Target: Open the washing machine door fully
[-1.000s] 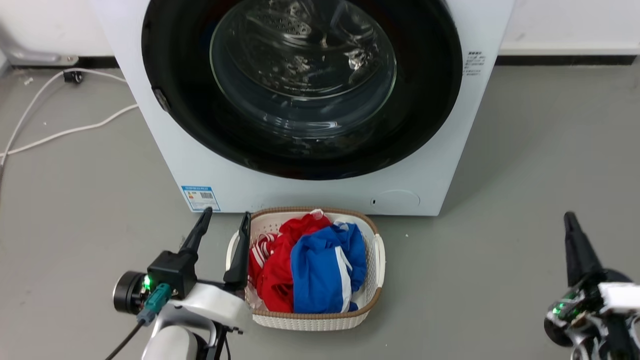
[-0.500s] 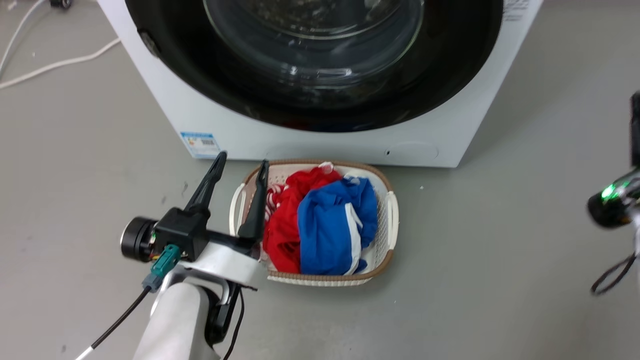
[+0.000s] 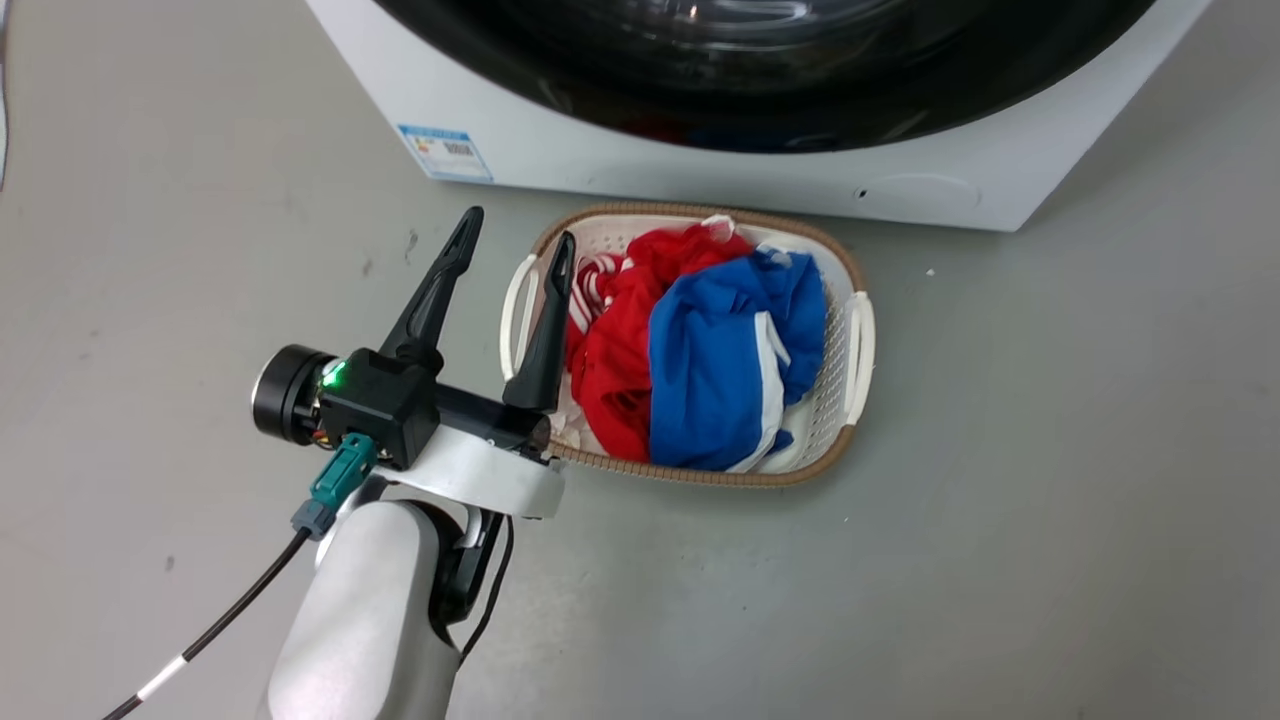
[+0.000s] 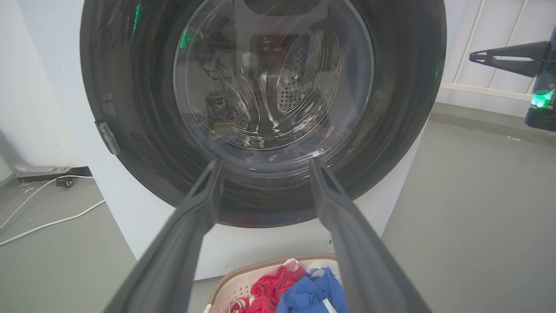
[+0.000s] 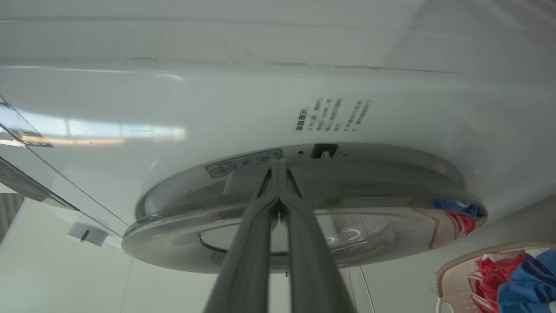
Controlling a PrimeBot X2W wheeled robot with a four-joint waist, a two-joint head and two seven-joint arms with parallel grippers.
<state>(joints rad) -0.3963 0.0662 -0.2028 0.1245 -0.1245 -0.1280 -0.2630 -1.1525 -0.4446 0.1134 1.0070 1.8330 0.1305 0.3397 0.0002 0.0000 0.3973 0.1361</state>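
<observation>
1. One big round black washing machine door [image 4: 391, 130] is standing slightly open on the front of one white washing machine [image 3: 600, 165], with its clear glass bowl in the middle
2. The left gripper [image 3: 516, 232] is hanging over the grey floor [image 3: 1000, 500] by the basket, its two fingers standing wide apart and holding nothing
3. The right gripper [image 5: 278, 167] is pointing at the door's edge from the side, its two fingers pressing together with nothing between them
4. One basket [image 3: 862, 340] is sitting just in front of the machine, holding one red bundle [image 3: 620, 350] and one blue bundle [image 3: 730, 370]
5. Two white cords [image 4: 52, 223] are lying on the floor beside the machine
</observation>
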